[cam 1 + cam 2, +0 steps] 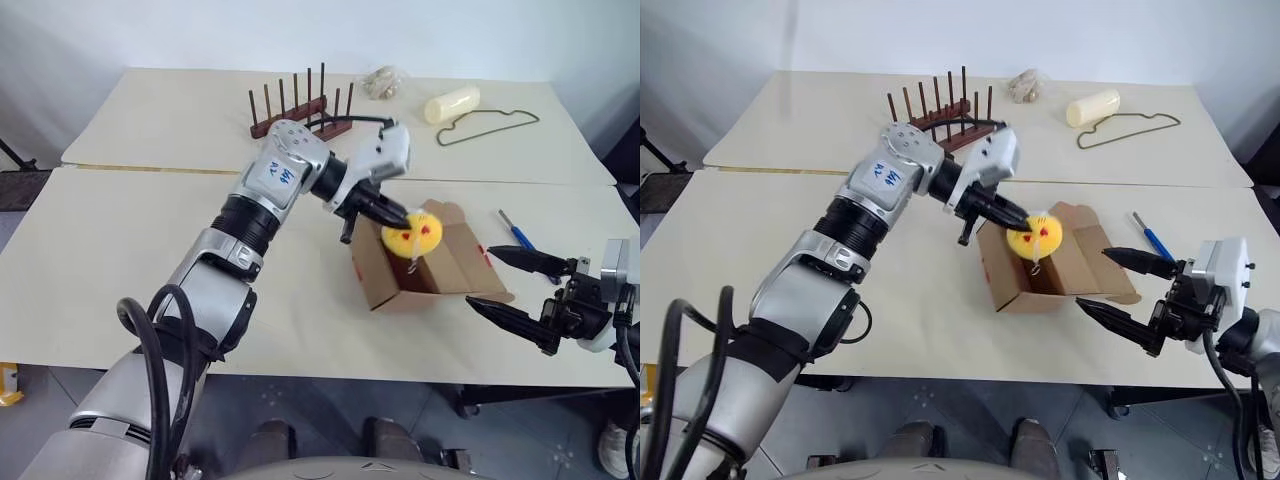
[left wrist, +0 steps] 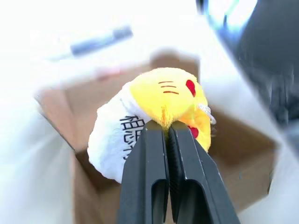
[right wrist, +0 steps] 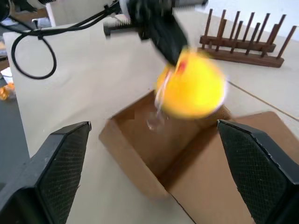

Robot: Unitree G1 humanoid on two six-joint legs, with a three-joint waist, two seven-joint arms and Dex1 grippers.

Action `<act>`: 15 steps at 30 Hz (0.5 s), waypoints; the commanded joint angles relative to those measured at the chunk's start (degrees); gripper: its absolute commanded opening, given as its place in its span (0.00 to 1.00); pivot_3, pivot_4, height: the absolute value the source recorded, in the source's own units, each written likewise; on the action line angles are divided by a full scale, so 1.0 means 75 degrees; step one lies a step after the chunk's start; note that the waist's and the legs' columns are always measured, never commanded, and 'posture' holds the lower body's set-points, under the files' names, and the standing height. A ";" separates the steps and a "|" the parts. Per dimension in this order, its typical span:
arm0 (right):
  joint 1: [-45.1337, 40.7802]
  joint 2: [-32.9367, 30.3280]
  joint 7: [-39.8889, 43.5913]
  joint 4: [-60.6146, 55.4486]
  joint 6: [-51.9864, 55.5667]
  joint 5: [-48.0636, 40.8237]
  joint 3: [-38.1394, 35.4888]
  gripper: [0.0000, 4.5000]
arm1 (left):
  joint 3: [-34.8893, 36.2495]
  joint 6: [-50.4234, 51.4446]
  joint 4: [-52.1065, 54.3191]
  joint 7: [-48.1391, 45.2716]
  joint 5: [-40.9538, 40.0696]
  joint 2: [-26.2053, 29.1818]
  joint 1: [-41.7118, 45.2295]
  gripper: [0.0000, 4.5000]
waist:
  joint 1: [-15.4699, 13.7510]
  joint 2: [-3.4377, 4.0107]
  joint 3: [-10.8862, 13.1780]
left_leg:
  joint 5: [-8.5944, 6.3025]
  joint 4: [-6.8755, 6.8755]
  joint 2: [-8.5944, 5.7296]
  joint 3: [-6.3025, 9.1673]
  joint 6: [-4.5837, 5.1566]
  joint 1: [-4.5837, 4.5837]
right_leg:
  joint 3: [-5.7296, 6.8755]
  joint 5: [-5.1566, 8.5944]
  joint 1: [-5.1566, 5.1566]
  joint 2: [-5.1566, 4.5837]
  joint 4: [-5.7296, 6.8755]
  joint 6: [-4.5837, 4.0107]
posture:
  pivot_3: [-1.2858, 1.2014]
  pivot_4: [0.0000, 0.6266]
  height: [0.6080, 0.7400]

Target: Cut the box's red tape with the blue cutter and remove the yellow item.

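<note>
One soft, light yellow item pinched at its edge in my left gripper | centre frame, above box | plush could slip | right gripper wide, empty

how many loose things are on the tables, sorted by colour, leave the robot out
Yellow: 1, the round yellow plush toy, held above the open box.
Brown: 2, the open brown cardboard box and the dark wooden peg rack.
Blue: 1, the slim blue cutter.
Cream or beige: 2, the pale cream cylinder and the small beige lump.
Olive: 1, the bent wire hanger.
Total: 7
</note>
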State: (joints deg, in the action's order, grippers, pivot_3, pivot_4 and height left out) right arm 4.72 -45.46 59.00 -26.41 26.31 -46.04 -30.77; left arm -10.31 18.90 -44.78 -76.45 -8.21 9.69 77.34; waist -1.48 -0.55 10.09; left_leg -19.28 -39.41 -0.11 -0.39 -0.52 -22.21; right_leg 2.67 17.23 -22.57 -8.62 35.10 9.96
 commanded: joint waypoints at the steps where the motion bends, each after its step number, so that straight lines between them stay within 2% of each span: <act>1: -0.0268 0.0229 -0.0199 0.0109 -0.0140 -0.0209 0.0049 1.00 | 0.1663 0.0521 0.0835 0.0213 -0.1536 0.0346 -0.0329 0.01 | 0.0066 0.0002 -0.0001 | 0.0000 0.0000 0.0005 -0.0004 0.0000 0.0002 | 0.0000 0.0000 -0.0002 0.0000 0.0001 0.0000 | 0.52 0.24 1.00; 3: -0.0452 0.0431 -0.0201 0.0064 -0.0201 -0.0239 0.0354 1.00 | 0.2635 0.0857 0.1487 0.1133 -0.2045 0.0773 -0.0775 0.01 | 0.0141 0.0003 -0.0001 | 0.0002 0.0001 0.0009 -0.0001 -0.0003 0.0006 | 0.0000 0.0000 -0.0003 0.0002 0.0009 0.0000 | 0.52 0.24 1.00; 5: -0.0591 0.0582 -0.0201 0.0002 -0.0211 -0.0282 0.0582 1.00 | 0.3098 0.1076 0.2146 0.1590 -0.2316 0.1152 -0.1262 0.01 | 0.0220 0.0005 -0.0002 | 0.0003 0.0003 0.0014 0.0004 -0.0006 0.0010 | 0.0000 0.0001 -0.0003 0.0004 0.0015 -0.0001 | 0.52 0.24 1.00; 8: -0.0871 0.0887 -0.0085 -0.0150 -0.0253 -0.0273 0.1276 1.00 | 0.3676 0.1100 0.3743 0.2014 -0.2286 0.2280 -0.3071 0.01 | 0.0333 0.0019 -0.0011 | 0.0003 0.0020 0.0013 0.0001 -0.0011 0.0034 | 0.0000 0.0001 -0.0002 0.0001 0.0022 -0.0002 | 0.52 0.24 1.00; 11: -0.1436 0.1208 0.0337 -0.0082 -0.0672 0.0214 0.2430 1.00 | 0.4841 0.0402 0.5258 0.2460 -0.2037 0.3197 -0.5736 0.01 | 0.0433 0.0017 -0.0010 | 0.0000 0.0032 0.0015 0.0001 -0.0017 0.0058 | 0.0012 0.0004 0.0003 -0.0003 0.0032 -0.0011 | 0.52 0.24 1.00; 13: -0.1769 0.1510 0.0535 0.0157 -0.1045 0.0395 0.2827 1.00 | 0.5068 0.0159 0.5746 0.2546 -0.1828 0.3623 -0.7085 0.01 | 0.0419 -0.0004 0.0002 | -0.0009 0.0036 0.0026 0.0030 -0.0027 0.0079 | 0.0012 0.0005 0.0005 -0.0004 0.0034 -0.0016 | 0.52 0.24 1.00; 15: -0.1951 0.1687 0.0851 0.0456 -0.1518 0.0759 0.3180 1.00 | 0.5325 0.0148 0.5959 0.2931 -0.1939 0.3712 -0.7762 0.01 | 0.0310 -0.0019 0.0012 | -0.0010 0.0032 0.0025 0.0028 -0.0029 0.0079 | 0.0020 0.0004 0.0010 -0.0004 0.0033 -0.0020 | 0.52 0.24 1.00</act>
State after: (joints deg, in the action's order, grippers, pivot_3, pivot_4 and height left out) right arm -9.19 -33.18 63.44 -23.44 18.33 -41.78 -7.90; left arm 26.99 21.72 -4.78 -56.28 -22.03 36.26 18.84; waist 0.85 -0.69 10.17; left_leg -19.35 -39.23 0.02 -0.26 -0.74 -21.64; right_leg 2.89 17.25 -22.43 -8.68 35.34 9.79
